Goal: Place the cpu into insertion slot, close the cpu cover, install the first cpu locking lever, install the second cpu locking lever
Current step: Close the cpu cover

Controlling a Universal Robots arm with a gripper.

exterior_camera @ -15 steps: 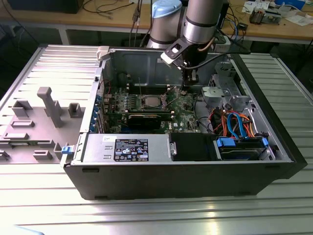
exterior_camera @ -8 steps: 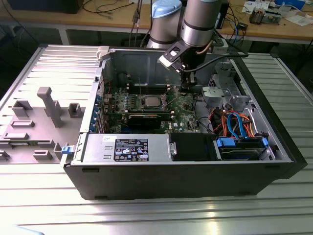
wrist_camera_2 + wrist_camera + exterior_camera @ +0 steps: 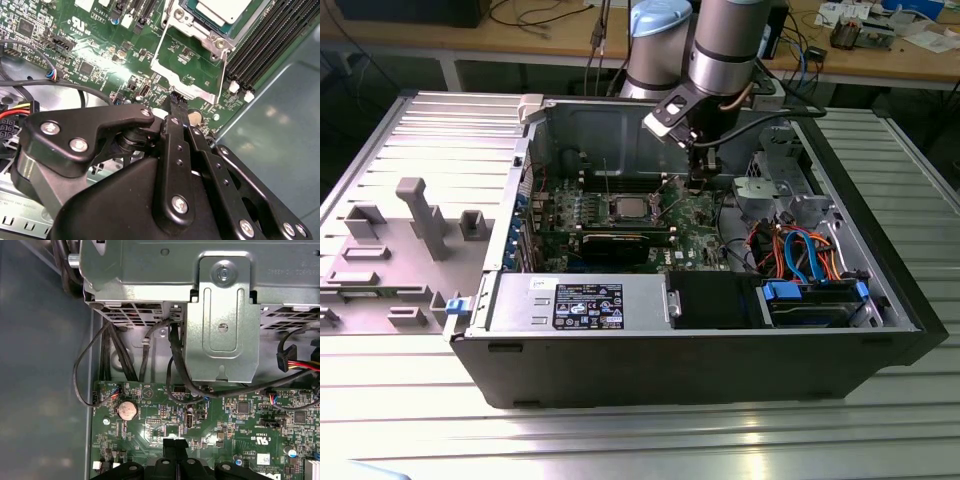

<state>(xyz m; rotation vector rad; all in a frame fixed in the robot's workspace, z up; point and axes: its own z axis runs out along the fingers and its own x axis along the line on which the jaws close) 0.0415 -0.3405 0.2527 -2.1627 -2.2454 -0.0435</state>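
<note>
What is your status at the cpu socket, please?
Gripper fingers shut, empty, over the motherboard. Cpu seated in insertion slot; cpu cover open. Nothing between fingers and cover.

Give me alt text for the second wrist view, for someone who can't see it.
The black gripper, shut and empty, hovers over a green motherboard just short of the open cpu cover. Beyond the cover the silver cpu sits in the insertion slot, with black memory slots alongside.
</note>
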